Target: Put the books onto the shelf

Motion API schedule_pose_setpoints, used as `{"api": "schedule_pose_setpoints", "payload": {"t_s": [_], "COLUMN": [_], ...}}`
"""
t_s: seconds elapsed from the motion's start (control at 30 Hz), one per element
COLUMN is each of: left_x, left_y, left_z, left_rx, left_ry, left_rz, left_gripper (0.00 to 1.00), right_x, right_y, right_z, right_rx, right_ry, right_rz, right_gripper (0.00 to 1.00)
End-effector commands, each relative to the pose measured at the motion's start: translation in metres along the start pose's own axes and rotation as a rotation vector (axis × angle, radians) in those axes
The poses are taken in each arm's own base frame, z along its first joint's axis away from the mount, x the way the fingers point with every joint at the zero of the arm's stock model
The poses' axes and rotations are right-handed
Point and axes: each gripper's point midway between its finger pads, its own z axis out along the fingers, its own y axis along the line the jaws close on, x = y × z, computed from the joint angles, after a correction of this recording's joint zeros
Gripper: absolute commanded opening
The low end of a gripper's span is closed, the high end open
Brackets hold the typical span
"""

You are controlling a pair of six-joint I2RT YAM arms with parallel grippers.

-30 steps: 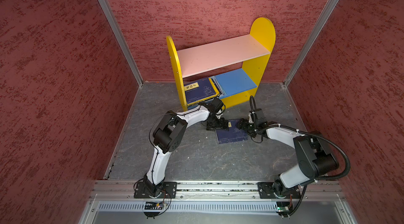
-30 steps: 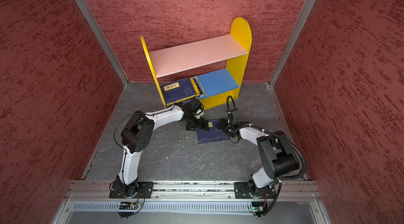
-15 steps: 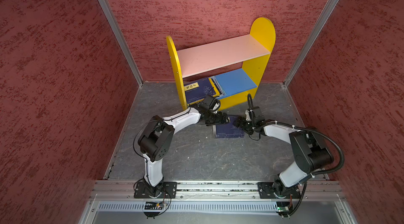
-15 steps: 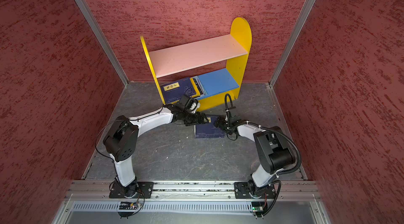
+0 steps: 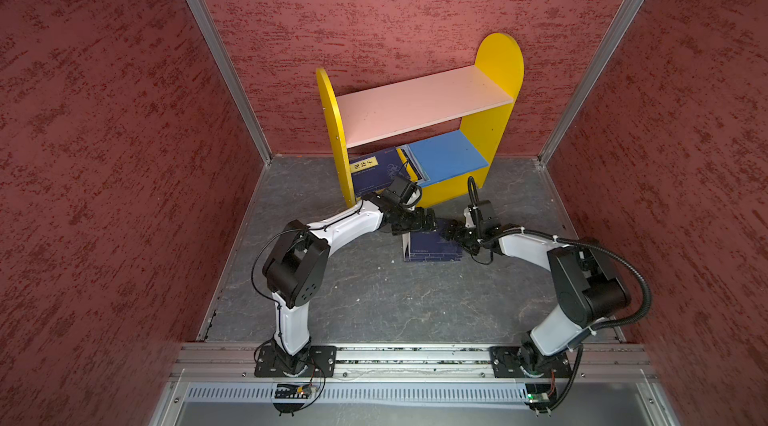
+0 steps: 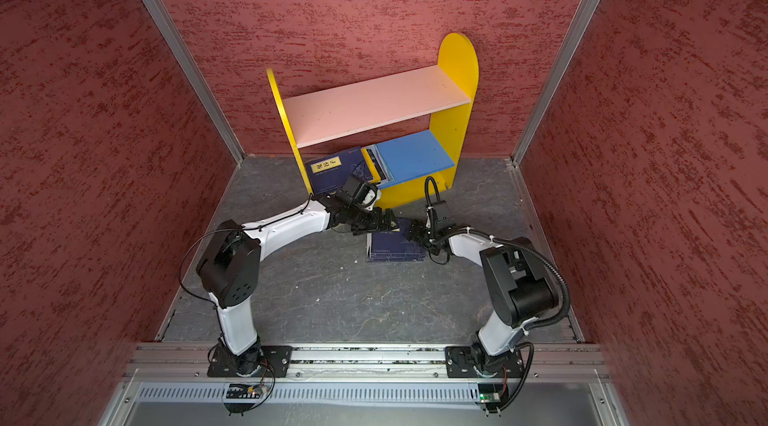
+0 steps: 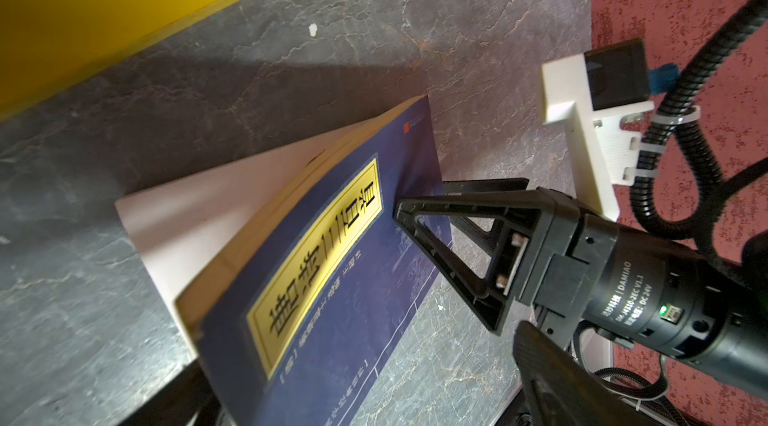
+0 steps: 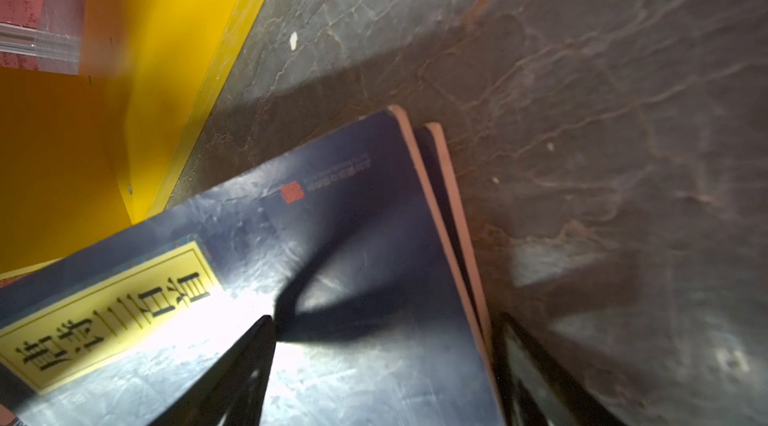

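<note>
Top book [image 7: 332, 278]: navy, tilted on a second book [image 8: 451, 195], on the surface just before the shelf [image 5: 494, 124].
Left gripper [image 5: 430, 222]: I see it spread wide, that book's end between the jaws.
Right gripper [image 5: 446, 230]: wide too, one finger [image 7: 457, 204] on the cover, the other past its edge.
Shelved books [image 5: 372, 172]: lower board, at the end nearer the left gripper.

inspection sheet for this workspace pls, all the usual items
surface: grey veined table
job's things: shelf, pink upper board bare, shelved books at one end of the blue lower board; two stacked navy books on the table in front
clutter: pale specks
hands: left hand open at the stack; right hand open, straddling the top cover's edge
cables: black hose along the right arm, thin wire on the left
surroundings: red textured walls
</note>
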Motion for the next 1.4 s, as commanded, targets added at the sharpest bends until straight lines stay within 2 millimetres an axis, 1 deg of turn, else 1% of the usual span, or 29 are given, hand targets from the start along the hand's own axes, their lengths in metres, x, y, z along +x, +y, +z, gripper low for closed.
{"api": "schedule_pose_setpoints", "payload": {"t_s": [0.0,0.17,0.3,0.43,0.57,0.67,0.83,0.9,0.97,1.0,1.07,1.2,1.23,1.3,1.33,1.37], "left_x": [-0.004,-0.002,0.001,0.002,-0.003,-0.011,-0.028,-0.032,-0.035,-0.035,-0.036,-0.037,-0.037,-0.037,-0.036,-0.037], "left_y": [-0.013,-0.013,-0.016,-0.026,-0.034,-0.038,-0.051,-0.052,-0.05,-0.049,-0.044,-0.038,-0.036,-0.033,-0.032,-0.03], "left_z": [-0.014,-0.02,-0.021,-0.023,-0.026,-0.031,-0.053,-0.059,-0.063,-0.064,-0.064,-0.064,-0.063,-0.062,-0.062,-0.062], "left_rx": [-0.007,-0.056,-0.077,-0.084,-0.059,-0.016,0.149,0.2,0.241,0.258,0.267,0.236,0.222,0.204,0.202,0.198], "left_ry": [-0.011,0.012,0.04,0.045,0.007,-0.052,-0.182,-0.215,-0.24,-0.248,-0.257,-0.262,-0.261,-0.271,-0.276,-0.28], "left_rz": [0.032,0.06,0.076,0.123,0.143,0.148,0.117,0.095,0.071,0.058,0.038,0.03,0.027,0.023,0.022,0.018], "left_gripper": [0.99,0.99,0.99,0.99,0.99,0.9,0.74,0.69,0.61,0.56,0.48,0.44,0.41,0.31,0.28,0.28], "right_x": [0.001,-0.002,-0.004,-0.005,-0.007,-0.009,-0.015,-0.017,-0.019,-0.02,-0.02,-0.025,-0.026,-0.029,-0.031,-0.032], "right_y": [0.019,0.024,0.027,0.03,0.033,0.037,0.045,0.048,0.052,0.054,0.057,0.06,0.062,0.064,0.064,0.065], "right_z": [0.0,-0.001,-0.002,-0.004,-0.005,-0.009,-0.014,-0.014,-0.015,-0.015,-0.016,-0.021,-0.022,-0.026,-0.029,-0.03], "right_rx": [-0.048,-0.061,-0.072,-0.08,-0.089,-0.102,-0.119,-0.126,-0.142,-0.151,-0.162,-0.169,-0.173,-0.179,-0.181,-0.183], "right_ry": [0.029,0.026,0.022,0.017,0.009,0.001,-0.009,-0.014,-0.019,-0.02,-0.02,-0.042,-0.05,-0.067,-0.079,-0.086], "right_rz": [-0.028,-0.024,-0.021,-0.02,-0.019,-0.013,-0.02,-0.018,-0.013,-0.006,-0.004,-0.002,-0.002,0.005,0.008,0.01], "right_gripper": [0.83,0.84,0.85,0.85,0.85,0.85,0.85,0.86,0.85,0.86,0.86,0.86,0.86,0.87,0.87,0.87]}}
